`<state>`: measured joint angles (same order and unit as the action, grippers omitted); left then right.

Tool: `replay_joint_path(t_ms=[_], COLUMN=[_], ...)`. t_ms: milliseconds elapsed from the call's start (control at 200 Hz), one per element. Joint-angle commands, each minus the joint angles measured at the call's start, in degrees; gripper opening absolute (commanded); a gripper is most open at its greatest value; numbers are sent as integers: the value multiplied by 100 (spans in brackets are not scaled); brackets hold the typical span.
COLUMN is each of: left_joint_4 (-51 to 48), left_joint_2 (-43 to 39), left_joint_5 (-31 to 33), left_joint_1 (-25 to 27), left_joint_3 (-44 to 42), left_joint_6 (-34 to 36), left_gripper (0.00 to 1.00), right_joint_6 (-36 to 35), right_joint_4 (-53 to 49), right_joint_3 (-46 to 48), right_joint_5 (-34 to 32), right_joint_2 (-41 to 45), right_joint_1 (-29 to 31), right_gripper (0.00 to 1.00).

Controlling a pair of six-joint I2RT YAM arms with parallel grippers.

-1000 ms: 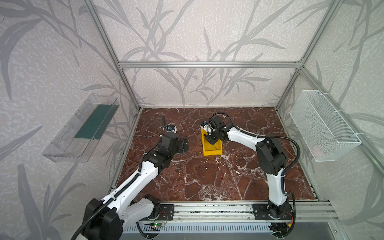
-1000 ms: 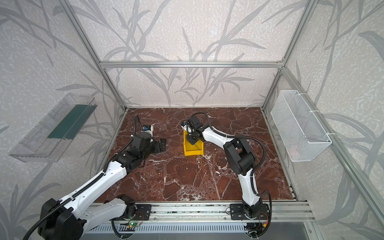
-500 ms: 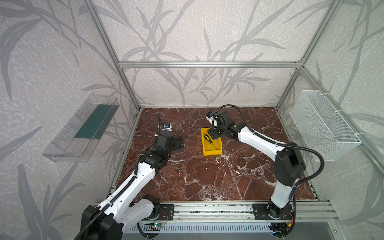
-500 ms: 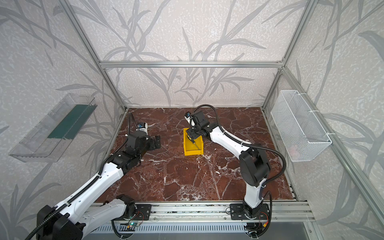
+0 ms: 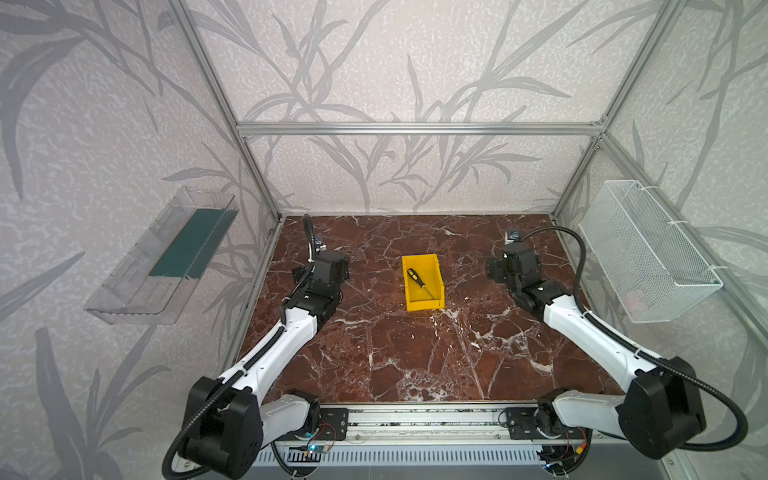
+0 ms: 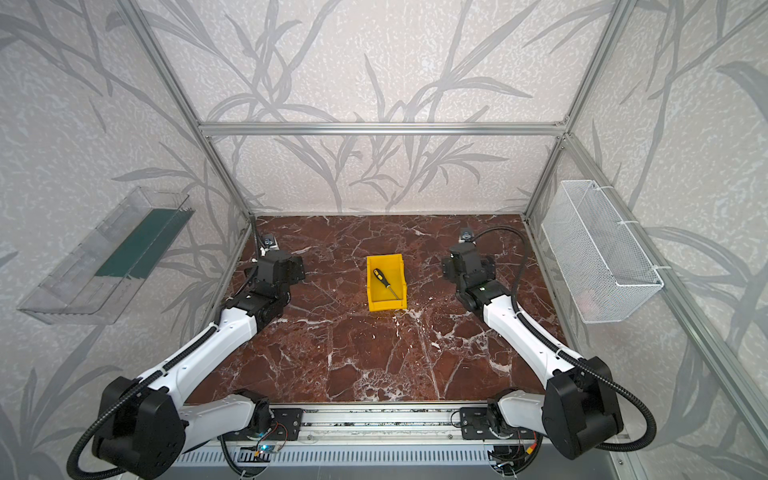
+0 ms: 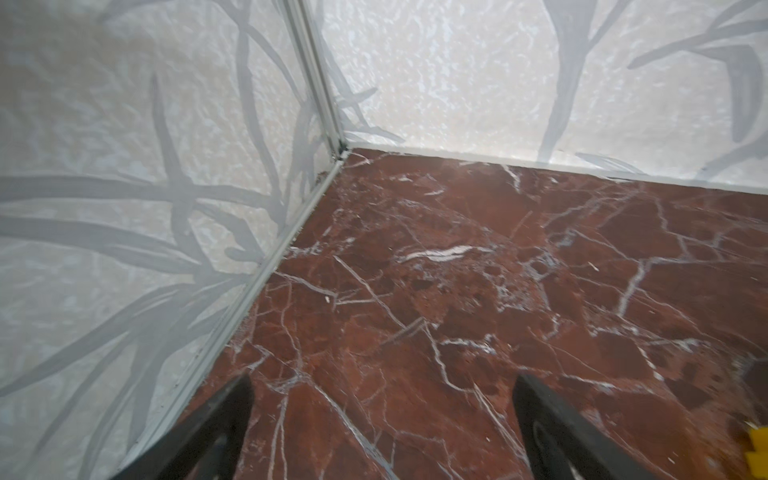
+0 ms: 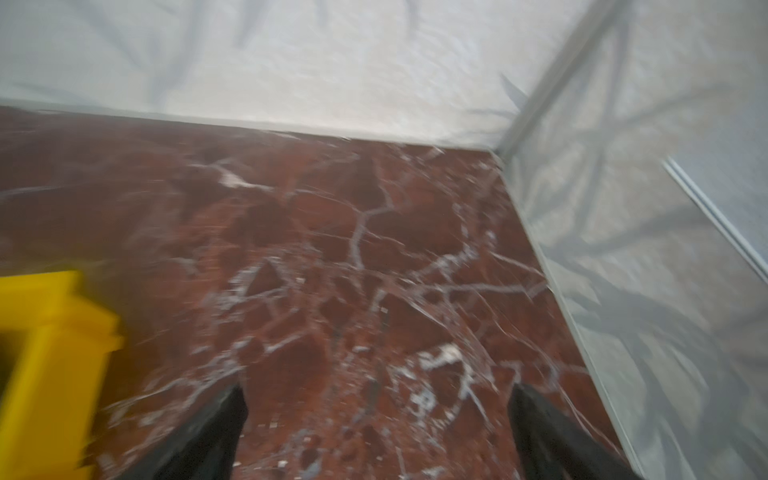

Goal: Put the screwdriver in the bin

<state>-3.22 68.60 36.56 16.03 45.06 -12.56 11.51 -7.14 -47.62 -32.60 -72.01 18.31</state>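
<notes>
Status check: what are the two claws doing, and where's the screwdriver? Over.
Open and empty: left gripper, right gripper, one either side of the bin, not touching. The screwdriver lies inside the bin. Nothing in the way.

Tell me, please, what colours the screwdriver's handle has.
Black and yellow, best seen in a top view, where the screwdriver lies in the bin.

Red-brown marble tabletop (image 5: 415,357), white-veined. Left of it, on the wall: clear plastic tray (image 5: 137,274), dark green strip (image 5: 191,245) inside. Right of it, wall-hung: white wire mesh basket (image 5: 648,249), something pale pink inside, unclear. Beyond its far edge: leaf-patterned wall (image 5: 415,62).
</notes>
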Motion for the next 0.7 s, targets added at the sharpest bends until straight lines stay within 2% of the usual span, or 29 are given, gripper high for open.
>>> replay_joint_path(t_ms=[0, 160, 290, 425, 480, 535, 575, 695], left_joint_4=[250, 1462, 1736, 2305, 2210, 1677, 1626, 1877], left_joint_2=[103, 433, 855, 1646, 1985, 2133, 2257, 2608], left_joint_5=[888, 1491, 1227, 1086, 1156, 1042, 848, 833], left_joint_1=[-38, -147, -227, -423, -554, -664, -727, -825], left_joint_3=[-281, -928, -964, -920, -761, -431, -298, -92], left_joint_6=[-22, 327, 202, 322, 68, -145, -2, 486], left_gripper=[99, 99, 99, 99, 99, 99, 99, 99], right_joint_6=[834, 418, 276, 225, 231, 167, 236, 39], right_joint_4=[503, 1806, 1931, 2177, 2248, 2357, 2198, 2358], right_joint_3=[766, 1710, 1773, 1839, 1842, 1847, 1768, 1747], right_joint_5=[-870, -973, -1145, -1563, -1647, -1670, -1747, -1790], right_joint_2=[214, 341, 179, -142, -267, -390, -433, -524], right_joint_1=[-239, -231, -220, -213, -205, -189, -147, -49], right_gripper=[99, 99, 99, 99, 99, 99, 99, 99])
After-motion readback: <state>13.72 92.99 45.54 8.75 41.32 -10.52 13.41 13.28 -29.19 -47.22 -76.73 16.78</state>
